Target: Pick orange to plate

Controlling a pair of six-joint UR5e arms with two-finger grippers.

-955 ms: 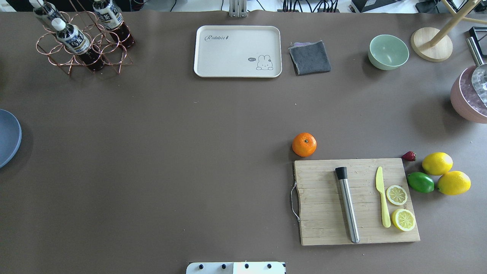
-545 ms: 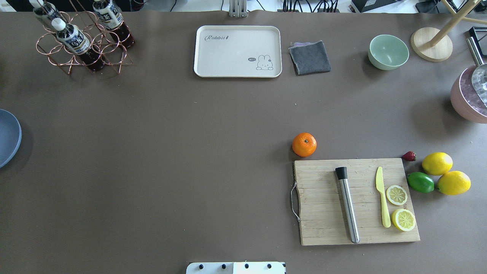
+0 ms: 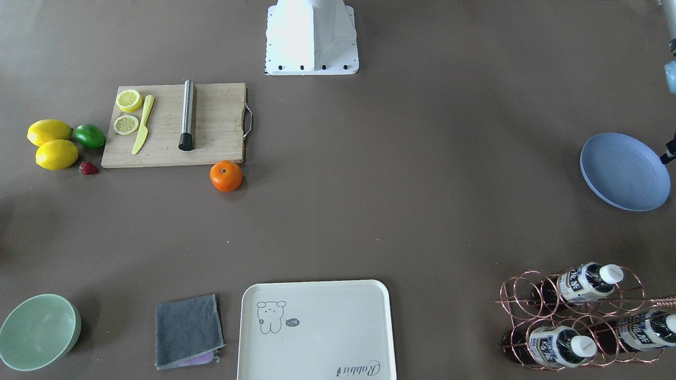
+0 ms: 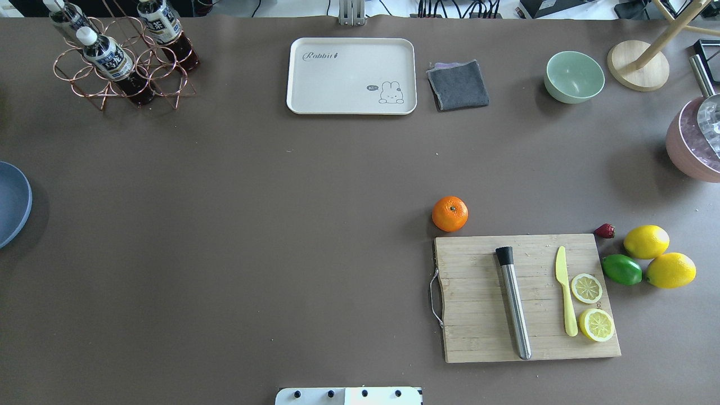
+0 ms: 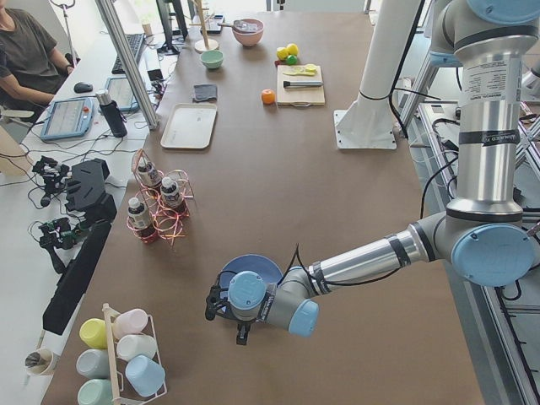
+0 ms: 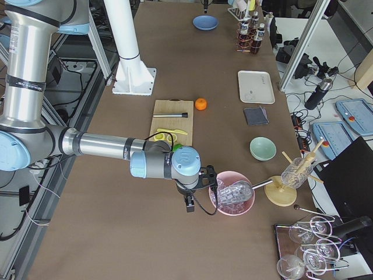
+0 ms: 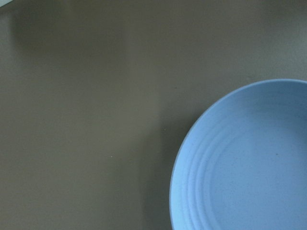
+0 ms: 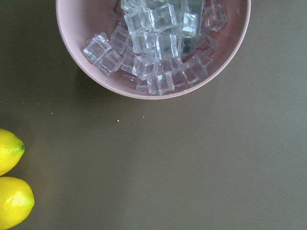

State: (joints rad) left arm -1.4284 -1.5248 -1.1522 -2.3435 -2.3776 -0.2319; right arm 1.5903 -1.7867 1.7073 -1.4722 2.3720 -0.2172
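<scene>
nothing done yet: orange (image 4: pixel 450 214) on the desk (image 4: pixel 281 225), at 11 o'clock of the board (image 4: pixel 472 315); plate (image 4: pixel 8 199) empty at 9 o'clock. grasp, carry, drop remain. left claw (image 5: pixel 214 305), right claw (image 6: pixel 189 203): both wide apart.

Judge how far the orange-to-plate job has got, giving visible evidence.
Done: nothing. The orange sits on the table by the cutting board; the plate is empty. In hand: nothing either. The left gripper hangs by the plate and the right gripper near the pink ice bowl, both far from the fruit. Left: reach, grasp, carry across, set down.
</scene>
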